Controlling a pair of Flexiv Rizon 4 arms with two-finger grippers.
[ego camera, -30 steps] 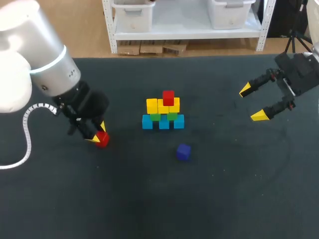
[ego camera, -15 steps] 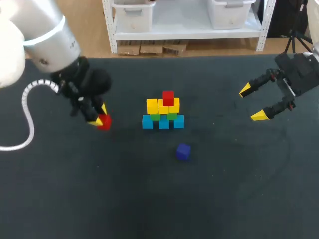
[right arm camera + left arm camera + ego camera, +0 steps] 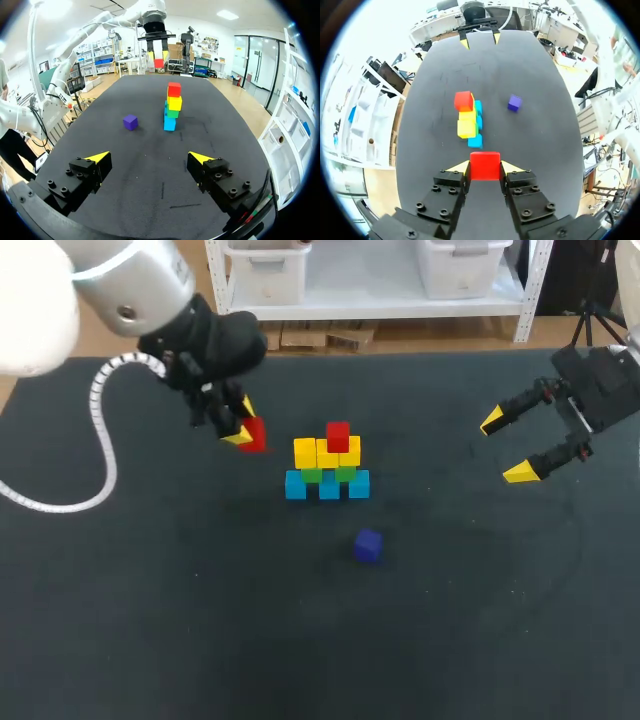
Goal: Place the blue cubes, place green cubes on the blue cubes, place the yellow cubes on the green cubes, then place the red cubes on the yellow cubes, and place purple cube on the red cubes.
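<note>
Status: stacking is well under way; the red layer is being completed.

1. The purple cube (image 3: 368, 545) is lying alone on the bench (image 3: 150, 640) near its middle, on the near-edge side of the stack (image 3: 328, 465) and apart from it. It is waiting as the last piece.
2. The stack is standing toward the bench's far edge.
   - The blue cubes (image 3: 329, 486) are forming the base row.
   - The green cubes (image 3: 312, 476) are sitting on the blue ones.
   - The yellow cubes (image 3: 305, 452) are sitting on the green ones.
   - One red cube (image 3: 338, 436) is sitting on top, on the side toward the bench's right edge.
3. The left pincer (image 3: 242, 427) is clenching a second red cube (image 3: 254, 435) between both fingertips. It is holding the cube off the bench, just beside the stack on the side toward the left edge.
4. The right pincer (image 3: 506, 447) is hanging released, with its fingers spread wide. It is gripping nothing and is standing well apart from the stack, near the right edge.

Judgement: the blue, green and yellow layers are looking finished. The held red cube is awaiting placement on the yellow layer, followed by the purple cube on the red ones.
</note>
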